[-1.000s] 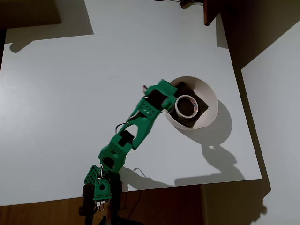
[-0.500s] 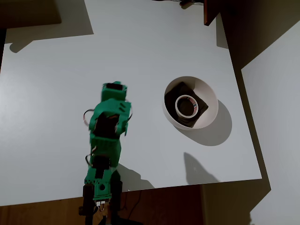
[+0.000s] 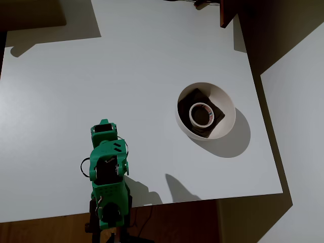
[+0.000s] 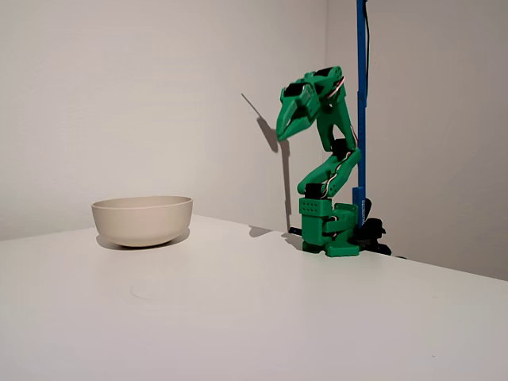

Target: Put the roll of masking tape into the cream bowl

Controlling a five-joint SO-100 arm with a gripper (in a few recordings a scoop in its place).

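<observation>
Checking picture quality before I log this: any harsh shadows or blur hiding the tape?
Overhead view: sharp; hard shadow falls right of the cream bowl, roll of masking tape clearly lit inside. Fixed view: soft light, the bowl's wall hides the tape; tool crisp, casting a wall shadow.

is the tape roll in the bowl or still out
In. The roll of masking tape lies flat on the dark patch inside the cream bowl.

A bare indoor test setup, perhaps a home room; plain white rectangular table (image 3: 126, 61), blank white walls (image 4: 119, 95), wooden floor (image 3: 45, 230) beneath
</observation>
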